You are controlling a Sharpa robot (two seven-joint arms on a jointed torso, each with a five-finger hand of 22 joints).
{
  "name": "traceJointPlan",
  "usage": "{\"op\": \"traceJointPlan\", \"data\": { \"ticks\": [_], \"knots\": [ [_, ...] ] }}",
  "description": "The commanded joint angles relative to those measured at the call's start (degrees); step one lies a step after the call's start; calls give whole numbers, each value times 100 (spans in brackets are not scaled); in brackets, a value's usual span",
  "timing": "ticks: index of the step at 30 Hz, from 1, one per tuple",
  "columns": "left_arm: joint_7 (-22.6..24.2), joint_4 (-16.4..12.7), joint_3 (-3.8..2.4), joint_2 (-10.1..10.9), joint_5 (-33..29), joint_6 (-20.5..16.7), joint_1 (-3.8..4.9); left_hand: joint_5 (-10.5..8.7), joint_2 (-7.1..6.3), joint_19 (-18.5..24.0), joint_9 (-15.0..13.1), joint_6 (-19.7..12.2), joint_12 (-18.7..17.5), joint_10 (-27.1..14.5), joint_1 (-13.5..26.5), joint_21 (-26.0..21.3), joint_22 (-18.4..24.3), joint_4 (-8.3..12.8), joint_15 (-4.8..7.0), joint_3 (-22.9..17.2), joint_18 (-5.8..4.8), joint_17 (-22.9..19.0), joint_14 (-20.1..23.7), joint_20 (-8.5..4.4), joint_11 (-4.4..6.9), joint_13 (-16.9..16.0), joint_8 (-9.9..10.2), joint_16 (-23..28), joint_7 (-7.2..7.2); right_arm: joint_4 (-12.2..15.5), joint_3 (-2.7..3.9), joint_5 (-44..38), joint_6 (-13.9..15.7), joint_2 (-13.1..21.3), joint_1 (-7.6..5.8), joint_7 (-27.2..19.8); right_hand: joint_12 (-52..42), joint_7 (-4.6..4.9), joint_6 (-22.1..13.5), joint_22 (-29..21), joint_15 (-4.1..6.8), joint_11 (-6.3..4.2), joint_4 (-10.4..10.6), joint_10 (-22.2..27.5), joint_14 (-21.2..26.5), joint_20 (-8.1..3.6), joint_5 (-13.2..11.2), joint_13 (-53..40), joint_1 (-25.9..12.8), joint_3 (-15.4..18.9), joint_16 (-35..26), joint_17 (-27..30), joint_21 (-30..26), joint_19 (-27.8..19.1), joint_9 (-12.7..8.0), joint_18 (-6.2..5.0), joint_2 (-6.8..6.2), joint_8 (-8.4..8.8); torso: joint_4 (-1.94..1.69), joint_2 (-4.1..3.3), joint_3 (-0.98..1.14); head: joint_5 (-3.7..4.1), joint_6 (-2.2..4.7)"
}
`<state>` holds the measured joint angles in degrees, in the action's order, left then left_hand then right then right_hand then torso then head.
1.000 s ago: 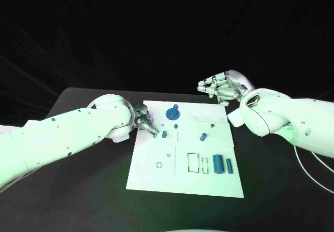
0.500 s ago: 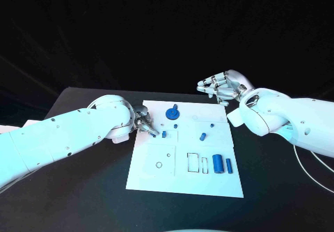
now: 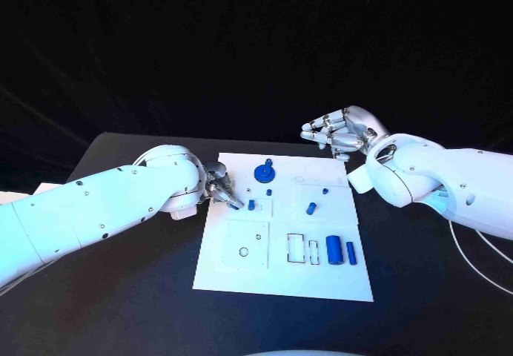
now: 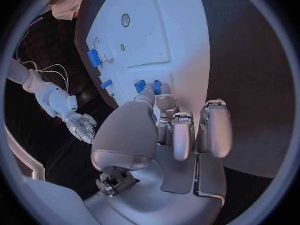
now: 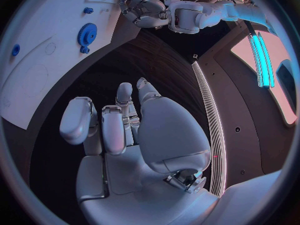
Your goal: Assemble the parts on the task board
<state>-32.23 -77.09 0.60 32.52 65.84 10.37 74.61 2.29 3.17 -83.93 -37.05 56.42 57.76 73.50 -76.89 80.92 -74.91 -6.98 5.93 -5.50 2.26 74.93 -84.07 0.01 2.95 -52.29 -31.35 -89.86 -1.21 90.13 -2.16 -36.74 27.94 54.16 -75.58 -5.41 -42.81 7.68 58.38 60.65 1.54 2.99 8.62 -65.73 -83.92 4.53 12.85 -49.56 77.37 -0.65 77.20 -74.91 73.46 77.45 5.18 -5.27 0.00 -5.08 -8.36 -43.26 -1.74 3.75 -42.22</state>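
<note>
Clearly the left hand works at the task board's left edge, fingertips touching a small blue peg; whether they pinch it cannot be told. If the peg goes in tilted, it could jam or skid off among its neighbours. The right hand hovers beyond the board's far edge, fingers loosely spread, holding nothing. The left wrist view shows fingertip contact that the head view shows too; the head view alone lays out the blue gear and cylinders.
</note>
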Motion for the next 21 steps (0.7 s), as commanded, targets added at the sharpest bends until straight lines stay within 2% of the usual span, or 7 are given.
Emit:
{"op": "traceJointPlan", "data": {
  "ticks": [1, 13, 21],
  "knots": [
    [-38, 17, 14, 1, -23, 206, -11, 40, 55, -328, -299, 16, 11, 24, -103, 29, -733, 178, 40, -133, -4, 1507, -593, -32, 18, 4, -176, -14, 50, 16, 0, -52, -81, 2, 4, -5, 25, 26, -8, -9, -16, -3, -3, 54, -217, 4, -6, 5, -40, 29, -13, -65, -23, -49, -7, -56, -6, 30, -7, -1, -3, 6, -13],
    [-314, 146, 78, -126, -29, 330, -9, 39, 48, -327, -350, 18, 35, 56, 59, 22, -732, 109, 38, -80, -3, 1507, -593, -37, 14, -15, -226, -14, 48, 44, 0, -53, -82, 6, 4, -3, 25, 26, -8, -9, -16, -3, -3, 54, -217, 4, -6, 5, -40, 29, -13, -65, -23, -49, -7, -56, -6, 30, -7, -5, -6, 14, -46],
    [-330, 191, 108, -222, -84, 378, -8, 39, 8, -339, -417, 83, 111, 139, 377, 48, -760, -62, 53, 94, -9, 1507, -593, -44, 33, -79, -308, -14, 76, 48, 0, -53, -86, -1, 4, -7, 25, 26, -8, -9, -16, -3, -3, 54, -217, 4, -6, 5, -40, 29, -13, -65, -23, -49, -7, -56, -6, 30, -17, 2, -6, 19, -59]
  ]
}}
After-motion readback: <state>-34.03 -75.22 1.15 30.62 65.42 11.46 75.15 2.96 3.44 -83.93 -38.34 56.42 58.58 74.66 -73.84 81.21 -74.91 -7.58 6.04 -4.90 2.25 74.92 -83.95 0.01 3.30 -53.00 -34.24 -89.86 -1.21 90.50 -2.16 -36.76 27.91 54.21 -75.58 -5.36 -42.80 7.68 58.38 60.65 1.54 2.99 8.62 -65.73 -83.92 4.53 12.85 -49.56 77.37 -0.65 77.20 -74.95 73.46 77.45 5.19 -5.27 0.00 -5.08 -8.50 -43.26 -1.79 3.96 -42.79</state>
